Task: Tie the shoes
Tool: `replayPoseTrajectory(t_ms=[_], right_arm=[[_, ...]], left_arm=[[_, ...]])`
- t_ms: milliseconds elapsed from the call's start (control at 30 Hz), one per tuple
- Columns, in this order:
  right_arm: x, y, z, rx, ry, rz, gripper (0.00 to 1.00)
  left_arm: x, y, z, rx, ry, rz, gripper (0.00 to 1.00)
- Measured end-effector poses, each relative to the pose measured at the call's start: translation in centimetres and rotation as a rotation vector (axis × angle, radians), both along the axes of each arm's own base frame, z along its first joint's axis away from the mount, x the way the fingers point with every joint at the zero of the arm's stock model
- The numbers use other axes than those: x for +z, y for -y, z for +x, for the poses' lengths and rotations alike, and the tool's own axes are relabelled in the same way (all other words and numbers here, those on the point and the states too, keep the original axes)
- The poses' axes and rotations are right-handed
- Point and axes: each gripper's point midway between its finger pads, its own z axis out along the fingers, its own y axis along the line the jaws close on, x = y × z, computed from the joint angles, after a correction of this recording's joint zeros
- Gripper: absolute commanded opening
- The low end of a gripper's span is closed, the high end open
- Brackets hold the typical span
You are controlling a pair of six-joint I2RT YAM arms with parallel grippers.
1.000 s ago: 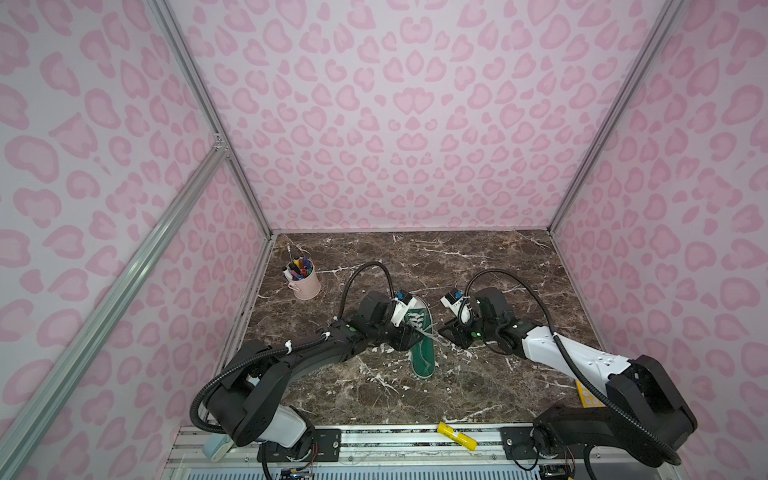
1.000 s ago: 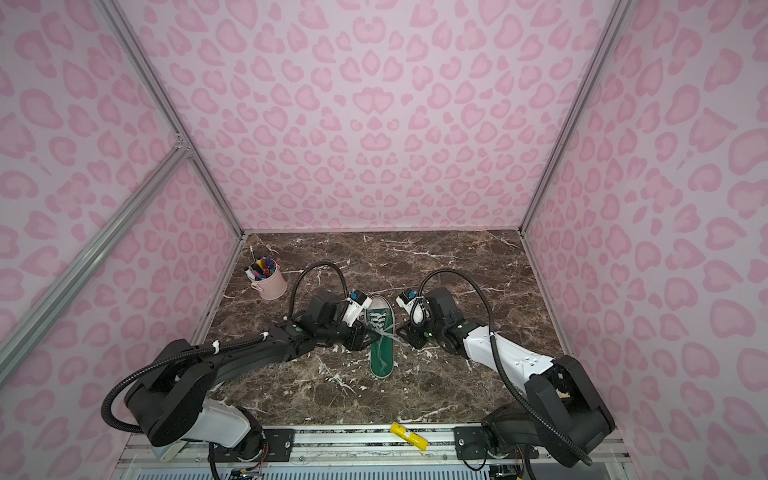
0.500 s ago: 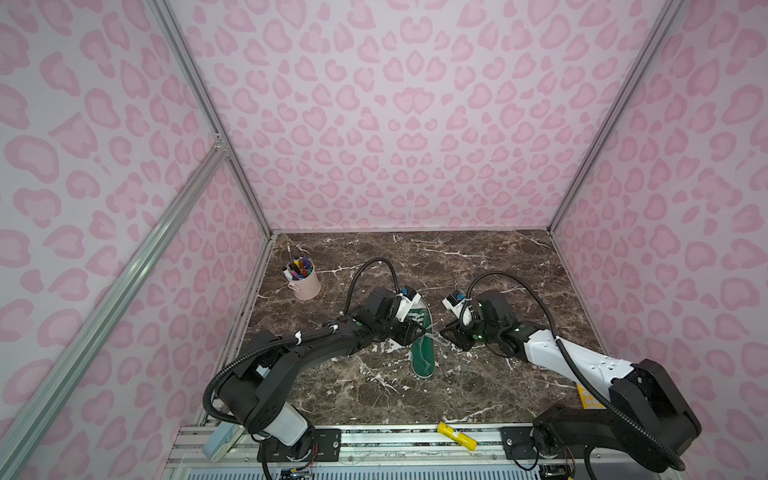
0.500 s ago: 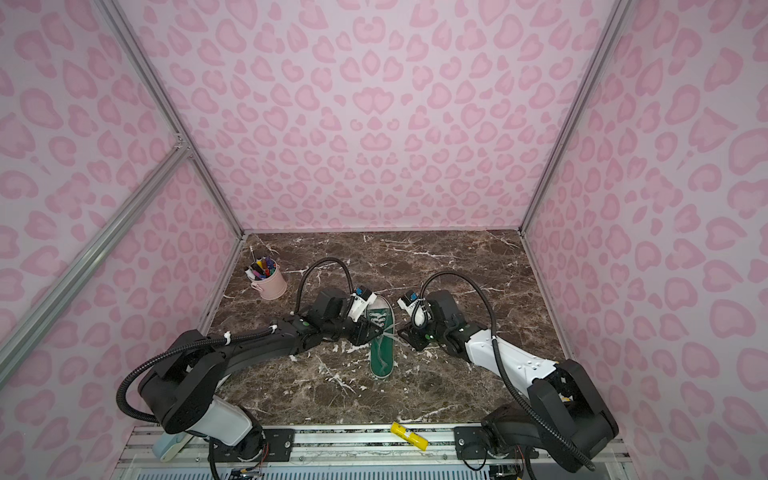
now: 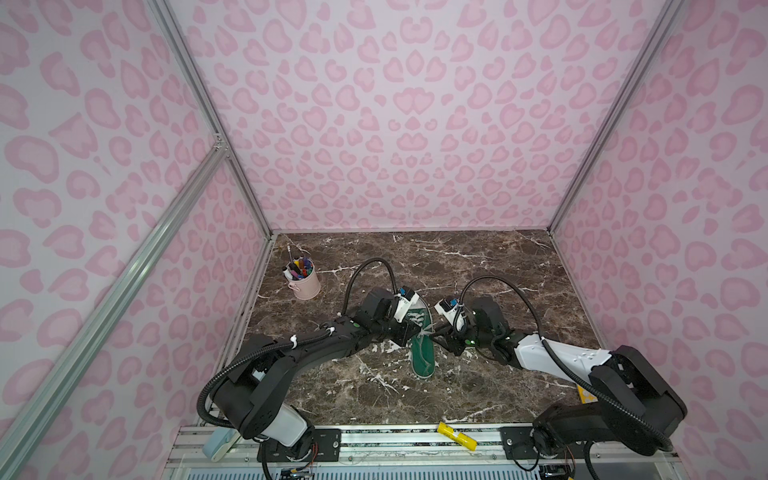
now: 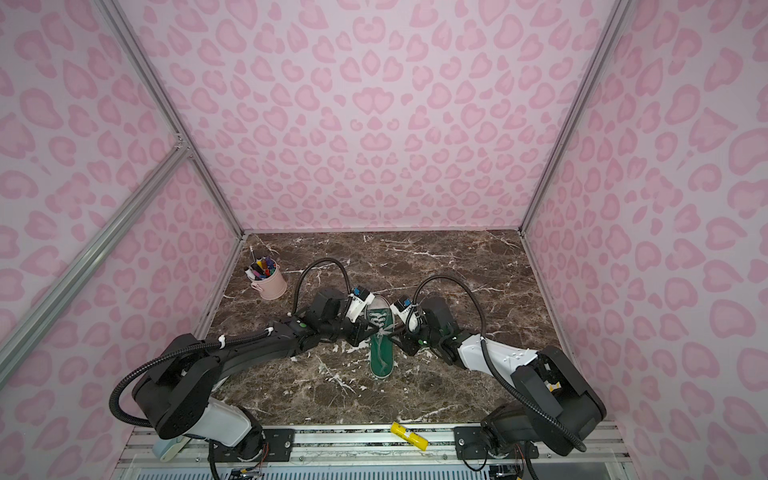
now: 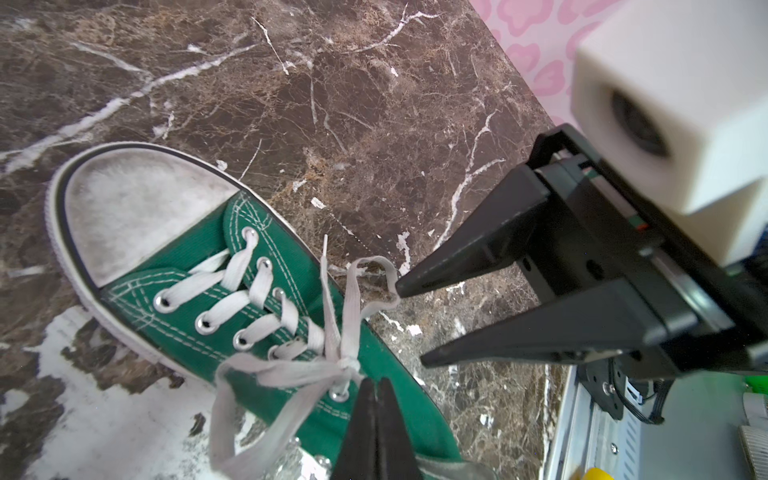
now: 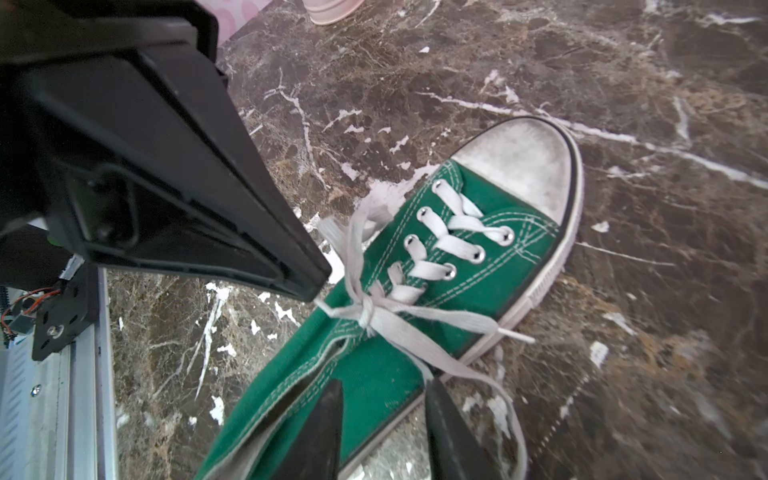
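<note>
Green sneaker at the middle of the marble surface, laces knotted.
The left arm reaches low from the near left corner. Its left hand is pressed together at the knot; whether a strand is pinched cannot be told. The sneaker's white toe points to the far edge. The right arm stretches low from the near right corner. Its right hand is spread apart, one fingertip just beside a lace loop.
</note>
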Motion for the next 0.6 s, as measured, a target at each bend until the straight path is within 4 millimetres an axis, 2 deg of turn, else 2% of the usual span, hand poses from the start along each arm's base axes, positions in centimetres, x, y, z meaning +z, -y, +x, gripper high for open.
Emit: replayPoseTrajectory(t_ms=[300,600], right_arm=[[-0.4,-2.4,0.0,0.054,0.043,0.026,0.34],[-1.3,-2.9,0.9,0.042,0.046,0.000,0.30]], left_arm=[[0.0,0.0,0.0,0.000,0.000,0.000,0.04],[0.3,-0.1,0.0,0.005,0.004,-0.003,0.04]])
